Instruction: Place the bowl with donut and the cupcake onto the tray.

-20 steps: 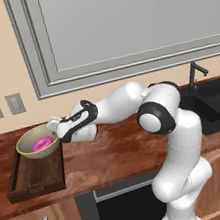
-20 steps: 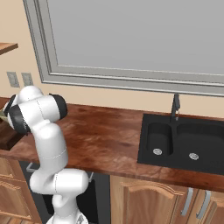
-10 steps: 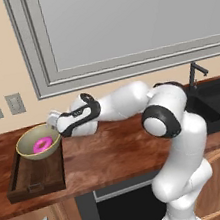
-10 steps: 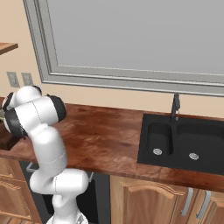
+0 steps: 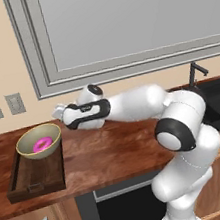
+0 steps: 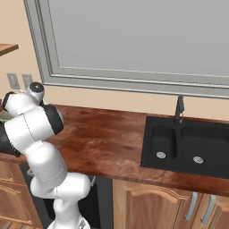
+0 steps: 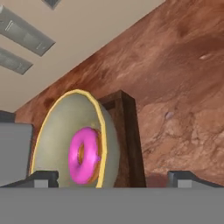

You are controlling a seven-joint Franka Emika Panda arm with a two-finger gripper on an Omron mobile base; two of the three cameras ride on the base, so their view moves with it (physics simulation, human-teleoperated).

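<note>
The bowl (image 5: 39,142) with its donut (image 5: 42,144) sits on the far end of the tray (image 5: 34,178), left of frame, the cupcake yet to follow. My pincer (image 5: 59,112) stands open and empty beside it, above a wooden counter (image 5: 113,149) under a grey-framed window (image 5: 118,24).

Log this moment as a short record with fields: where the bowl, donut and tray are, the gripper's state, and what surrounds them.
bowl: pale olive bowl sits on the far end of the tray
donut: pink donut lies inside the bowl
tray: dark wooden tray on the left part of the counter; near half bare
gripper: gripper open, holding nothing, just right of and above the bowl's rim
counter: brown wood-grain counter
sink: black sink with faucet, at the right end
cupcake: cannot tell where
</note>
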